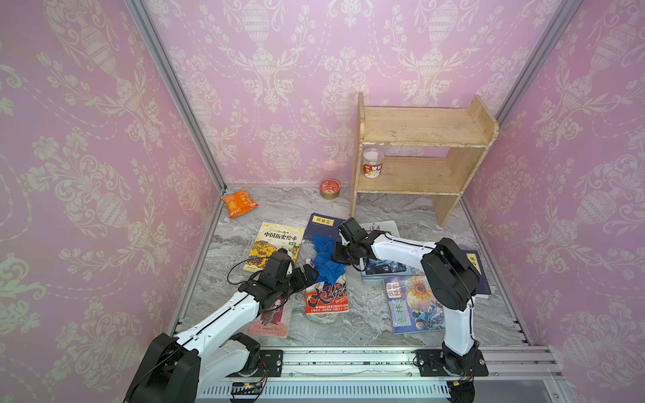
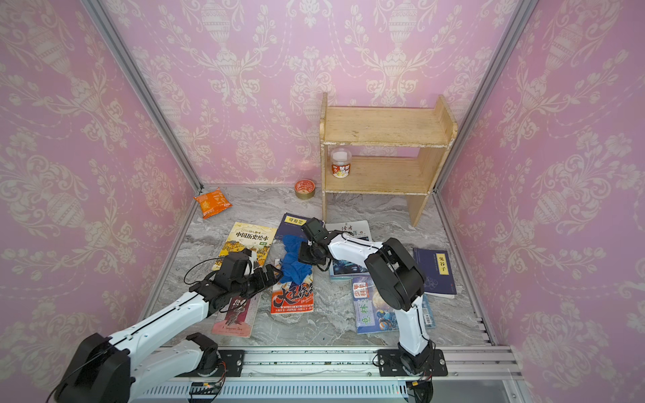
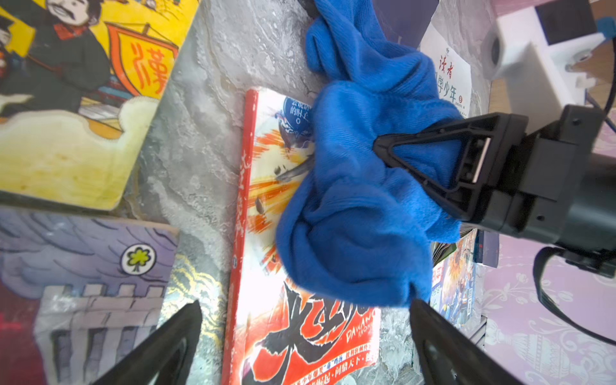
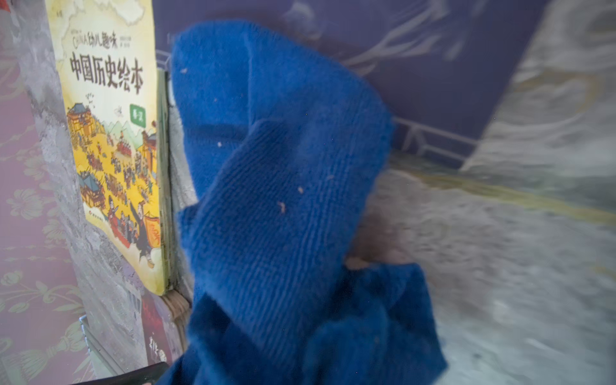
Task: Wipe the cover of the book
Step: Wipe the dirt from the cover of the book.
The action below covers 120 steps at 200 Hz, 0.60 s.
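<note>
Marble tabletop (image 1: 366,314): right end effector (image 1: 338,254) clamps blue cloth (image 1: 326,260), seemingly touching red book (image 1: 326,298); left end effector (image 1: 310,274) spread.

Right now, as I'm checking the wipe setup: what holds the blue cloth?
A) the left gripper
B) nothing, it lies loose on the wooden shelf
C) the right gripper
C: the right gripper is shut on the blue cloth draped on the red book, while the left gripper stands open and empty.
</note>
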Tool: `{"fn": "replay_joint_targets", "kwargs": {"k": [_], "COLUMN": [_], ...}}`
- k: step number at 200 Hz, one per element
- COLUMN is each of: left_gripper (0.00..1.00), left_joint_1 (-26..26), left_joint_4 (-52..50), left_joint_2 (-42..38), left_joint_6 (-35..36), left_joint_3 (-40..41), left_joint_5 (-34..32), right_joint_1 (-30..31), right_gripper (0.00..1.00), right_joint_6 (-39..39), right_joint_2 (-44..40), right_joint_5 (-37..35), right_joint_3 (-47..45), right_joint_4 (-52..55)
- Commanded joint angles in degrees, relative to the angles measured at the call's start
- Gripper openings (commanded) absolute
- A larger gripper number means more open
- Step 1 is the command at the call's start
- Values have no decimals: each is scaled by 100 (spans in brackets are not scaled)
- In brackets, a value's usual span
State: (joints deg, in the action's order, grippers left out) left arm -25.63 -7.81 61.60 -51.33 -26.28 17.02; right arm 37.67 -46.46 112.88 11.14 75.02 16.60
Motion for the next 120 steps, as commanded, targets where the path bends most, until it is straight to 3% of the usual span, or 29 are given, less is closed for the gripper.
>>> {"fn": "replay_joint_targets", "kwargs": {"k": [1,37,55,92,120], "left_gripper": [99,99,99,99,99], "left_joint_1": [-25,-126,-142,-148,-166], "left_joint_4": [292,482,435,18,493], "left_joint_2": [228,581,691,889,1334], "left_joint_6": [-187,-220,-161,197,77], "left_joint_3": [63,88,97,27,126], "left_joint_5": [253,337,302,53,375], "right_joint_1": [-296,-620,-554,245,735], "right_gripper": [0,0,0,0,0], "right_joint_6": [383,841,972,876,515], "right_joint_2": [-213,-1151,-1572,-1672,-1299], "right_joint_5": [-496,-822,-517,-493,-715], "right_joint_3": [-416,-595,-652,-1008,-1378], "right_joint_4": [535,1077,1278,1365,1144]}}
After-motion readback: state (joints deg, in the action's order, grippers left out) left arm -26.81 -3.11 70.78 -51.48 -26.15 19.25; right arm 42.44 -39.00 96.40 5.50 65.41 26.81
